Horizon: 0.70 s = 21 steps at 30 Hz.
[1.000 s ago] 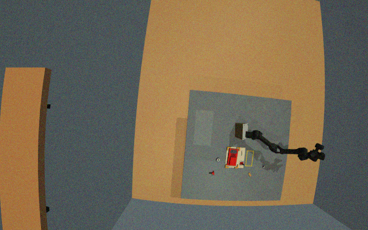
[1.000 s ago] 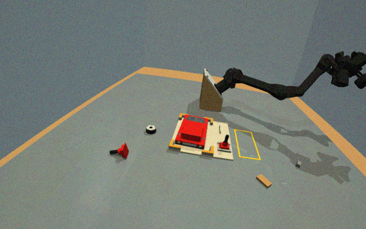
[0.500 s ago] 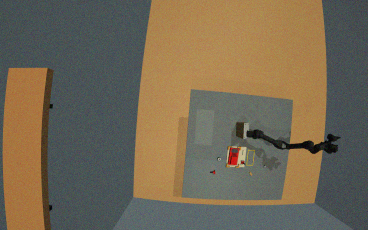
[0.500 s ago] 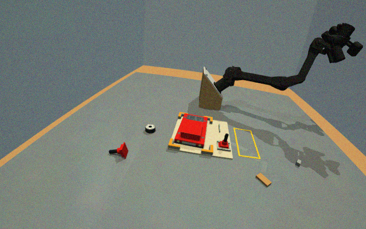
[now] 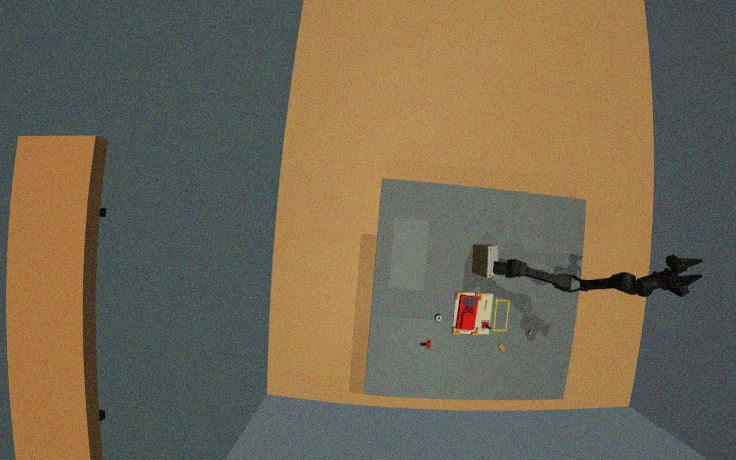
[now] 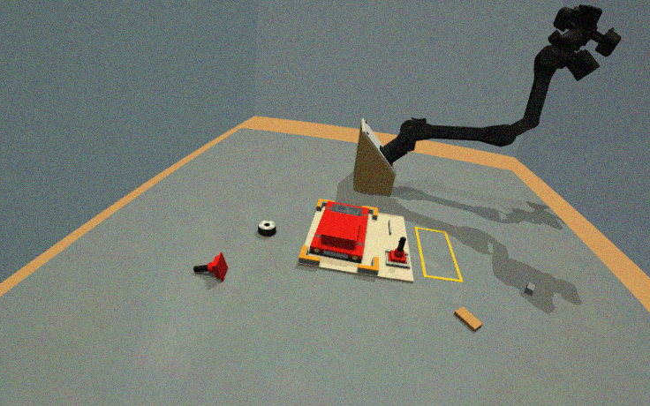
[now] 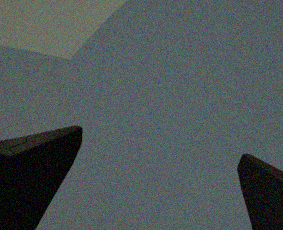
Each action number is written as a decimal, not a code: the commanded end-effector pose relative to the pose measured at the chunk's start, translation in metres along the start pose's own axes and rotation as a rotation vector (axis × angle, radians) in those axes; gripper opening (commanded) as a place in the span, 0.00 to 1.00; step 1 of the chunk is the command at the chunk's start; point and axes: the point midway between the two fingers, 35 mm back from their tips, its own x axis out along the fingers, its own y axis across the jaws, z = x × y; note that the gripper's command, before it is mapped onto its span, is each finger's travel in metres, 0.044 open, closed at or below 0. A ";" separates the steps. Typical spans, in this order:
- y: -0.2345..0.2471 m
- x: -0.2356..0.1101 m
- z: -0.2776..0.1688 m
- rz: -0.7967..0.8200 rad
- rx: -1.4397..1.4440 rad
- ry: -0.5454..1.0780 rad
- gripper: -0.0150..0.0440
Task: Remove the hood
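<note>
Reaching has not begun: gripper hangs open and empty, car far below its fingers; next, descend to hood.

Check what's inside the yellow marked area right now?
Only bare grey table surface shows inside the yellow marked area. The hood is not there; the red toy car sits on its base plate beside it. Nothing covers the area.

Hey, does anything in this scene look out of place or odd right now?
Yes. The gripper is open, holding nothing, raised high and out past the table's edge, far from the toy car. The hood is not in the yellow marked area. A red-headed tool lies tipped on its side.
</note>
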 end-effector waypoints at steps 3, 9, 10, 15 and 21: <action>0.064 -0.004 0.036 0.149 0.042 -0.115 1.00; 0.106 -0.017 0.068 0.275 0.127 -0.213 1.00; 0.112 -0.019 0.073 0.295 0.139 -0.228 1.00; 0.149 -0.036 0.103 0.403 0.183 -0.312 1.00; 0.187 -0.064 0.141 0.533 0.243 -0.410 1.00</action>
